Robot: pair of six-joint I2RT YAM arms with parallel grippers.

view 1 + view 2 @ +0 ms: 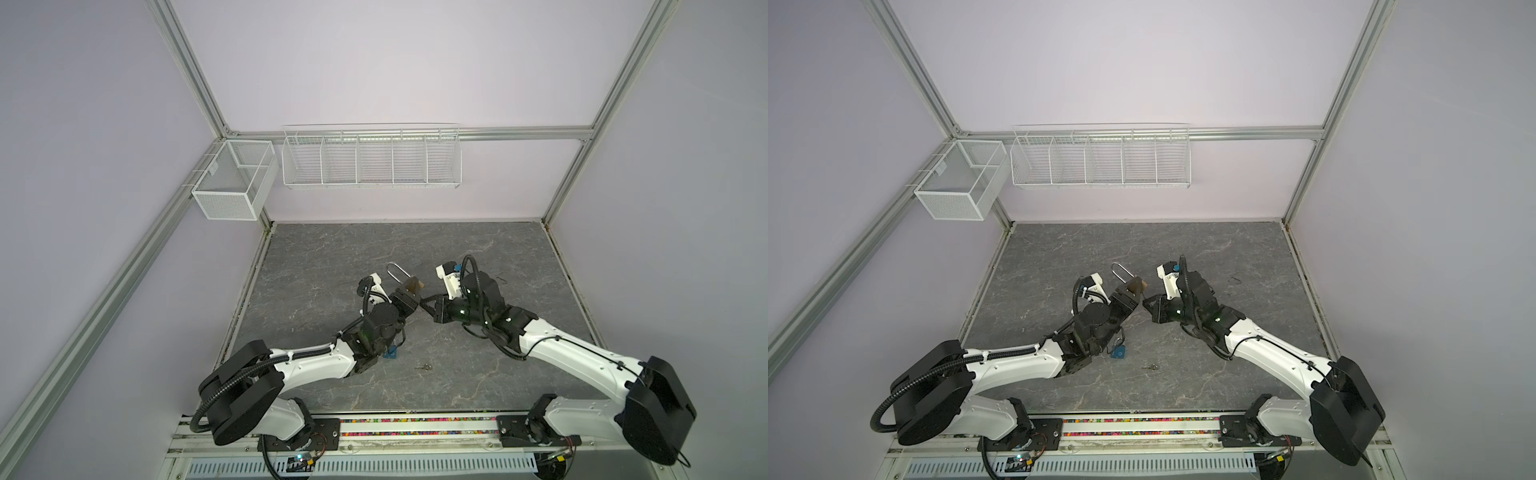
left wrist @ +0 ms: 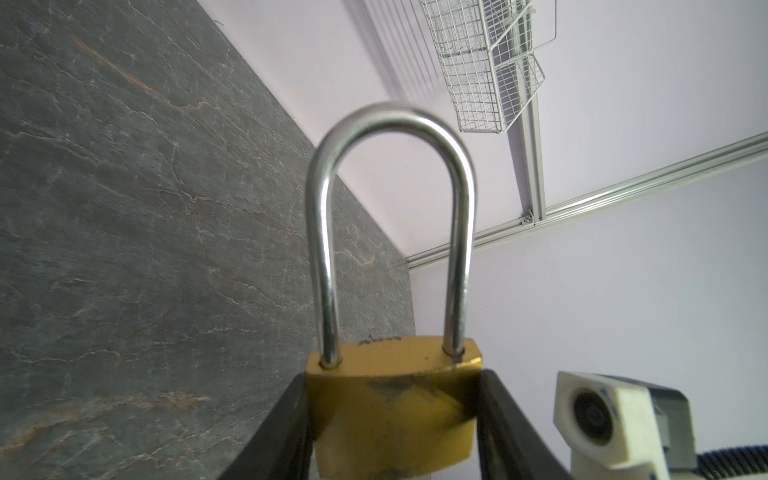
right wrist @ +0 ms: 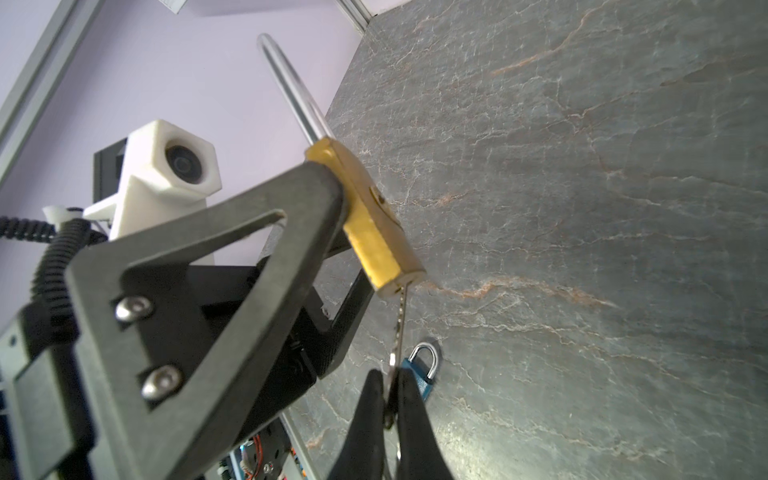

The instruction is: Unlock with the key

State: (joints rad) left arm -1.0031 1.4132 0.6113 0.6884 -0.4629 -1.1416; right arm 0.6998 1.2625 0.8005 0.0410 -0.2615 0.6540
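Brass padlock (image 2: 390, 415) in left jaws; right jaws' key (image 3: 400, 326) touching its base.

Our left arm (image 1: 311, 365) comes from 7 o'clock, our right arm (image 1: 573, 349) from 5. Our left gripper (image 1: 410, 293) squeezes the padlock (image 1: 414, 286); our right gripper (image 3: 390, 380) pinches the key (image 3: 401, 320) tight.

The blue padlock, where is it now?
In a top view the blue padlock lies on the table beside the left arm, left of a loose key.
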